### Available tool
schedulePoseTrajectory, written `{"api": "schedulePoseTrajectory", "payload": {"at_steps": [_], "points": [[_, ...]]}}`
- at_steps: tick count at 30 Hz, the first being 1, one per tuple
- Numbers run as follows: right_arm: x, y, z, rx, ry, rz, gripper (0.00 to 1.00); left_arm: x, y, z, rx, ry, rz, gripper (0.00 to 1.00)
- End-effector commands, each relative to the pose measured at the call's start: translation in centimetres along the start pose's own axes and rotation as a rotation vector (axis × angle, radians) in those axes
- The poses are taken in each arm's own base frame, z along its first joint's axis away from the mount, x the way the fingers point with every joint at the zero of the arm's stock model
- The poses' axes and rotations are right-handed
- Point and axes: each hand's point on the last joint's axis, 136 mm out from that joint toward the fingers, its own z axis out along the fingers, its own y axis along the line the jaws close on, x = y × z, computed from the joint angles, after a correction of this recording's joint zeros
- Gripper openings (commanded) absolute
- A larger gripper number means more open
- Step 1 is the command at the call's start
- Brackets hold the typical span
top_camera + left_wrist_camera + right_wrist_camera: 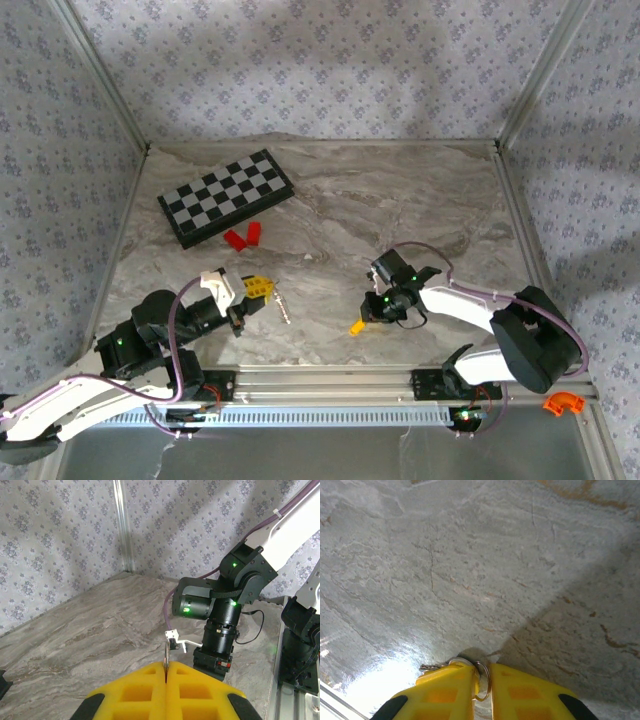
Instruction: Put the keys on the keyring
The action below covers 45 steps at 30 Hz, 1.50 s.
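Note:
In the left wrist view my left gripper (165,672) has its yellow pads pressed together on the keyring (165,656), a thin silvery metal loop seen edge-on. From above, the left gripper (257,288) sits near the table's front left, and the keyring (283,305) hangs from it to the right. My right gripper (357,326) points down at the table front centre. In the right wrist view its pads (483,666) stand a narrow gap apart with a small metal ring (488,677) between them, touching both. The keys (431,667), silvery with teeth, stick out under the left pad.
A folded chessboard (226,196) lies at the back left with two red blocks (243,236) just in front of it. The right arm (225,605) stands close ahead of the left gripper. An orange piece (562,403) sits off the table at the front right.

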Motion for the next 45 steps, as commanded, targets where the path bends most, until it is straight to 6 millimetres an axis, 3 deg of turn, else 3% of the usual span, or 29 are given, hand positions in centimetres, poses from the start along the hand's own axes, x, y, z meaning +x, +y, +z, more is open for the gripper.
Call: {"api": "schedulePoseTrajectory", "payload": {"at_steps": [1,16,20,24,28,32,35,38,45], "points": [[1.3,-0.5,-0.1,0.017,0.040,0.004,0.15,-1.5,-0.5,-0.1,0.024,-0.055,0.006,0.00],[0.5,0.1,-1.1,0.008,-0.035,-0.070,0.04,-1.5,-0.9,0.2,0.047,-0.047,0.003,0.00],[-0.4,1.9,-2.4,-0.028,-0.142,-0.162,0.01,-1.7,-1.1,0.3,0.063,-0.044,0.000,0.00],[-1.1,5.3,-4.2,-0.113,-0.287,-0.308,0.00,-1.9,-1.8,0.4,0.099,-0.048,-0.001,0.00],[-1.5,8.5,-7.3,-0.180,-0.462,-0.471,0.00,-2.4,-2.6,0.5,0.145,-0.055,-0.002,0.00],[-1.0,12.0,-12.2,-0.271,-0.713,-0.654,0.00,-2.9,-3.4,0.6,0.196,-0.069,0.000,0.00],[-0.3,13.3,-15.4,-0.332,-0.839,-0.780,0.00,-3.3,-4.2,0.7,0.242,-0.078,0.004,0.00],[1.7,15.6,-18.8,-0.451,-0.921,-0.959,0.00,-4.0,-5.3,0.7,0.309,-0.092,0.003,0.00],[3.9,20.0,-23.2,-0.667,-0.998,-1.137,0.00,-5.3,-7.8,0.1,0.462,-0.116,0.018,0.00]]}}
